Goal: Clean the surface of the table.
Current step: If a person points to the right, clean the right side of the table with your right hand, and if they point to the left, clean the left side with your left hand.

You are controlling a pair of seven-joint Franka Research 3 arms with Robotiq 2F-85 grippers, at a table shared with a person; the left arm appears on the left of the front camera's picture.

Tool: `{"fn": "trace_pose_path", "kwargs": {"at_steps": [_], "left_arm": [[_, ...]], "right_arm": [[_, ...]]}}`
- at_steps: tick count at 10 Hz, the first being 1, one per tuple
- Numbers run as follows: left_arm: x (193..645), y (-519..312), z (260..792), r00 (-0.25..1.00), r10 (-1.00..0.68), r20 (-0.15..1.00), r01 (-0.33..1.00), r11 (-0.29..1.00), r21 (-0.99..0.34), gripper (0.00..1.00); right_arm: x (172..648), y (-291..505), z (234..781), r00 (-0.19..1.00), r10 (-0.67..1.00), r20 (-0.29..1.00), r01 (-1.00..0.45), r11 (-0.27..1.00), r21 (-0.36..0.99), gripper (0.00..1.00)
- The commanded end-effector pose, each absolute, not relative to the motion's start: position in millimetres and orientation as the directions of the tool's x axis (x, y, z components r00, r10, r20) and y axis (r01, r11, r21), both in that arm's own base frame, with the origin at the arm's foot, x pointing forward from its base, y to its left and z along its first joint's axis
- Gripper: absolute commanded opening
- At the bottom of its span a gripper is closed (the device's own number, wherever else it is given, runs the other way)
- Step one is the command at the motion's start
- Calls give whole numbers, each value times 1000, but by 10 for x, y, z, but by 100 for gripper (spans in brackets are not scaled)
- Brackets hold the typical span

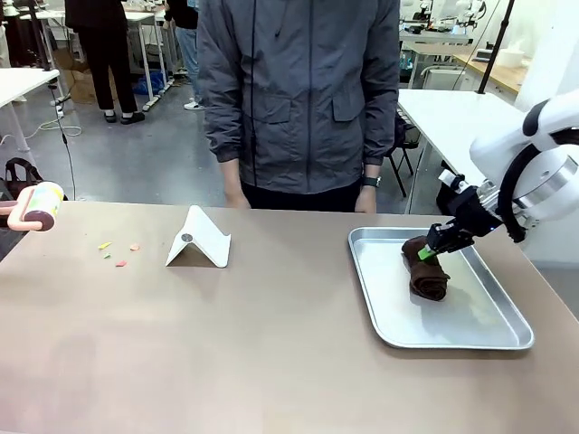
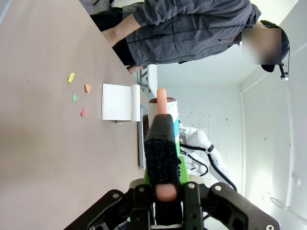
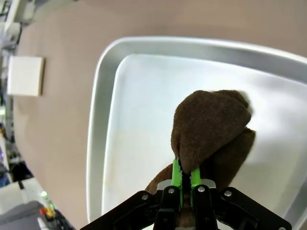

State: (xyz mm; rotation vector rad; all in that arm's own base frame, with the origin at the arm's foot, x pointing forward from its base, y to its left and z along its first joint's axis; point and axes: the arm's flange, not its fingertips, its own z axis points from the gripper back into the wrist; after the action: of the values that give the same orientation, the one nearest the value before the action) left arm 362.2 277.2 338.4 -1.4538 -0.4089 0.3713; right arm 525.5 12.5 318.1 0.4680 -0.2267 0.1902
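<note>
**Front view:** The brown bench (image 1: 271,362) spreads wide, and its near half is open. A person (image 1: 298,90) in a grey jacket stands at the far edge, hands just behind it. A lint roller (image 1: 36,206) shows at the left edge, near the far corner. Small coloured scraps (image 1: 118,253) lie left of a white folded stand (image 1: 199,240). On the right, a silver tray (image 1: 507,334) holds a brown cloth (image 1: 427,276). The right gripper (image 1: 436,246) is clenched on the cloth's upper fold.

**Left wrist view:** The left gripper (image 2: 164,139) is clenched on the lint roller's pink handle (image 2: 162,98). Past it lie the scraps (image 2: 76,93), just beside the stand (image 2: 117,102). Bare bench (image 2: 38,158) lies between them and the gripper. The person (image 2: 192,28) stands along the far edge.

**Right wrist view:** The right gripper (image 3: 186,175) grasps the cloth (image 3: 211,124), which bunches up on the tray floor. The rest of the tray (image 3: 96,143) is bare. The stand (image 3: 24,75) sits on the bench (image 3: 62,43), well apart from the tray's rim.
</note>
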Motion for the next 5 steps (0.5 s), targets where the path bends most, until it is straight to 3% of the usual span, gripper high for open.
{"fn": "trace_pose_path", "kwargs": {"at_steps": [1,5], "left_arm": [[3584,2771,3414,880,471,63,27,83,-996,0],[3584,2771,3414,880,471,63,27,83,-996,0]], "right_arm": [[5190,80,3302,969,62,241,-170,873,457,7],[4731,-448,4143,954,9,299,-248,585,772,7]]}}
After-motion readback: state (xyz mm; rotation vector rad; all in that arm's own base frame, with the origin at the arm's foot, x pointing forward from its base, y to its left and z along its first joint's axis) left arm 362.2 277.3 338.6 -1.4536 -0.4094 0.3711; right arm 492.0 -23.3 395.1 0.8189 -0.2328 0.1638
